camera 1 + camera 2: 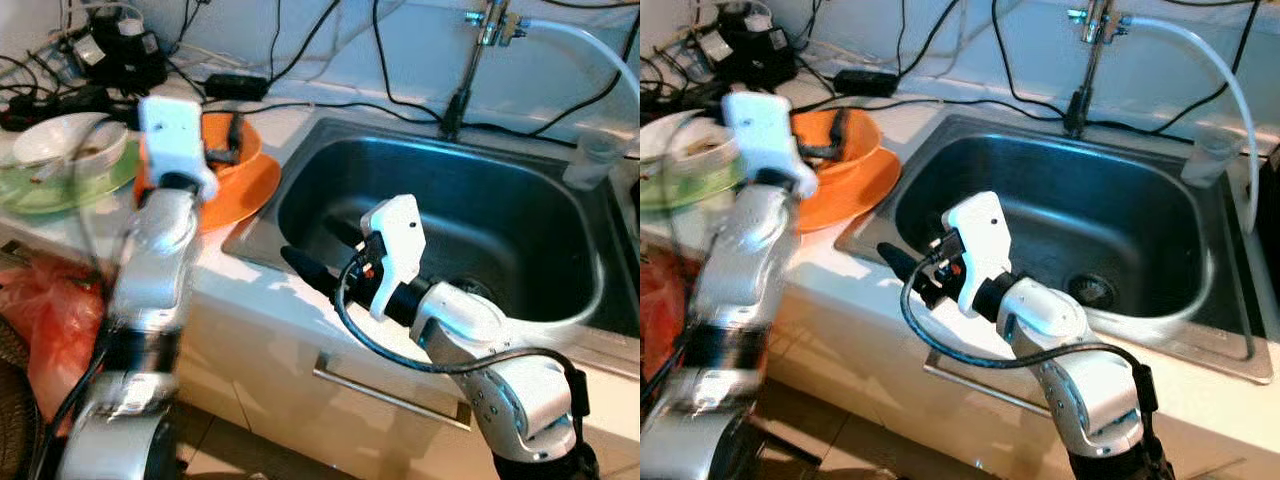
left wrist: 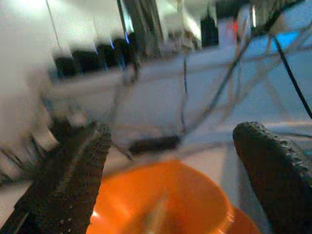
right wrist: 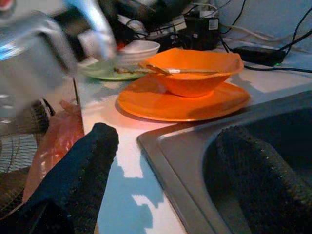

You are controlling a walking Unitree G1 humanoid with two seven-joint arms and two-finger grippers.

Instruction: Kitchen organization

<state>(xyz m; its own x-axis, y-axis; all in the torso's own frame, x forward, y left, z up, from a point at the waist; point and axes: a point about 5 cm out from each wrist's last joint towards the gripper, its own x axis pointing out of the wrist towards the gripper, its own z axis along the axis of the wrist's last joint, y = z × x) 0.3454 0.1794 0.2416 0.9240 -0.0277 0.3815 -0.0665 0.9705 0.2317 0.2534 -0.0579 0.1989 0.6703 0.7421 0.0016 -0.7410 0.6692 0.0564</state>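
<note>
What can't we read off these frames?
- Round orange bowl contents: a stick-like utensil lies across it in the right wrist view; the rim hides anything below.
- Left tool: its wrist view is motion-blurred, so the cables behind smear together.
- White bowl on the green plate: contents too small and blurred in the eye views.
- Steel sink near edge: partly hidden by the right arm.
- Right tool: open over the sink's edge.

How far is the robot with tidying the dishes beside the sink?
Nothing looks done yet: the sink holds no dishes. In hand: the left gripper, open, hovers over the orange bowl, which sits on the orange plate with chopsticks across it. The right gripper, open and holding nothing, waits at the sink's near edge. Left: the white bowl and green plate remain on the counter.
</note>
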